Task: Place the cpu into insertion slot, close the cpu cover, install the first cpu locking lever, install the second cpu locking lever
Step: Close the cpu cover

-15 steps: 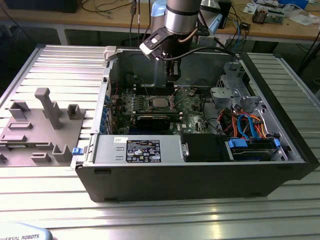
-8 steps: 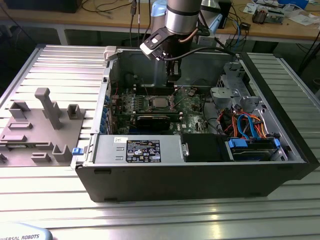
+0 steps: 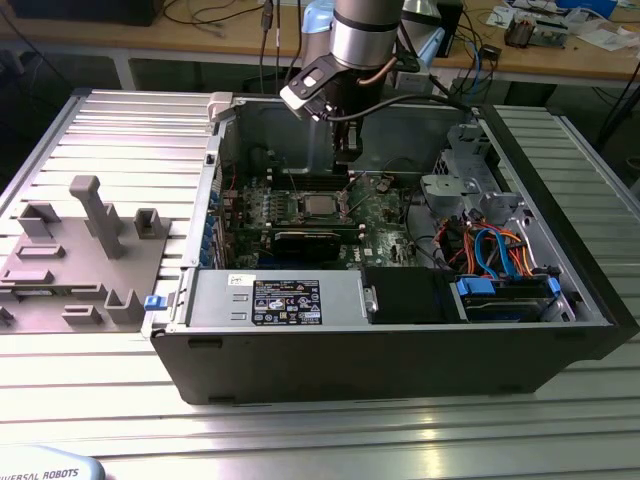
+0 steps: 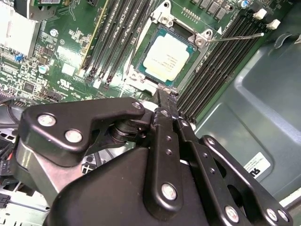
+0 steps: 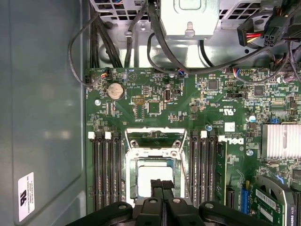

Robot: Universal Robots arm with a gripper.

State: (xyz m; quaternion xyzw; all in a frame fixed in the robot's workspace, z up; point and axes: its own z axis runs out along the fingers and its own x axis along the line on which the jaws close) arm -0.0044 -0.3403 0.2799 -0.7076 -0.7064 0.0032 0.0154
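Currently the gripper (image 5: 162, 185) has its fingers pressed together with nothing between them. The tips are poised just above the socket, over one edge of the cpu (image 5: 146, 176). The cpu lies flat in the insertion slot. The cpu cover (image 5: 153, 153) appears raised on its hinge, with the chip's metal top and green edges uncovered. A thin locking lever (image 4: 235, 36) juts sideways from a socket corner across the memory slots (image 4: 221, 70); I judge it unlatched.

Hazards, as I assess them:
- If the tips come down on the chip rather than on a lever, load goes straight into the socket contacts.
- The lever is a springy wire. Pushed by closed tips, it could slip off and whip back.
- A skidding tip could scrape the memory slots or small parts on the motherboard (image 5: 155, 94).
- If knocked, the raised cover may drop.

View comparison:
- The second wrist view supplies the lever's angle.
- The first wrist view supplies the tips' alignment over the chip.
- The exterior view supplies the arm's stance inside the computer case (image 3: 400, 330).
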